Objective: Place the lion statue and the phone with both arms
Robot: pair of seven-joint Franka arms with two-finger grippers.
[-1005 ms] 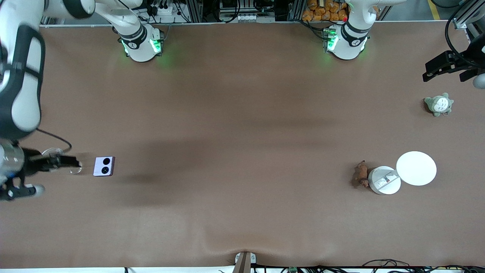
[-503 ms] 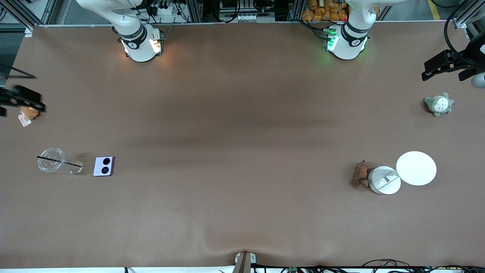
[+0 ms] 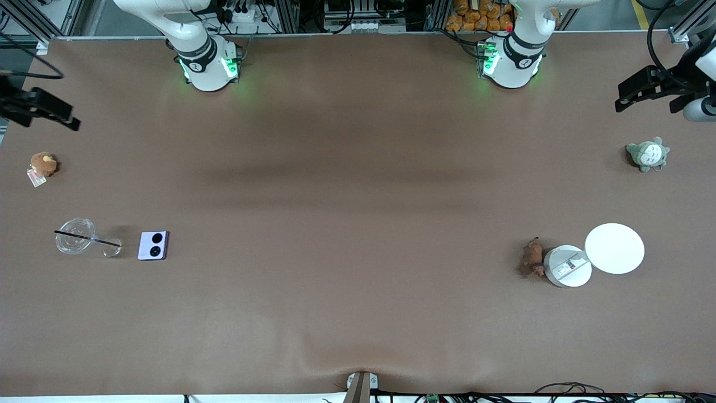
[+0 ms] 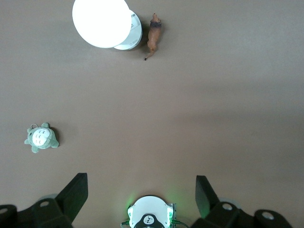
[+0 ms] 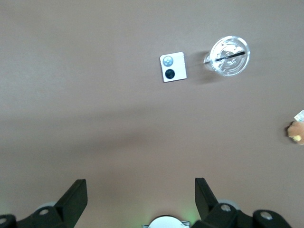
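The lavender phone (image 3: 153, 245) lies flat on the table toward the right arm's end, camera circles up; it also shows in the right wrist view (image 5: 173, 67). The reddish-brown lion statue (image 3: 533, 257) lies toward the left arm's end, against a white round container; it also shows in the left wrist view (image 4: 154, 34). My right gripper (image 3: 45, 112) is open and empty, high over the table edge at the right arm's end (image 5: 140, 186). My left gripper (image 3: 651, 101) is open and empty, high over the table edge at the left arm's end (image 4: 141, 184).
A clear cup with a black straw (image 3: 74, 240) stands beside the phone. A brown plush with a tag (image 3: 42, 164) lies near the right arm's end. A white container (image 3: 568, 266), white disc (image 3: 614, 248) and grey-white plush (image 3: 648, 154) lie near the lion.
My right arm has lifted away from beside the phone and swung up toward its end of the table, uncovering the cup and brown plush. The phone has not moved. My left gripper shifted slightly.
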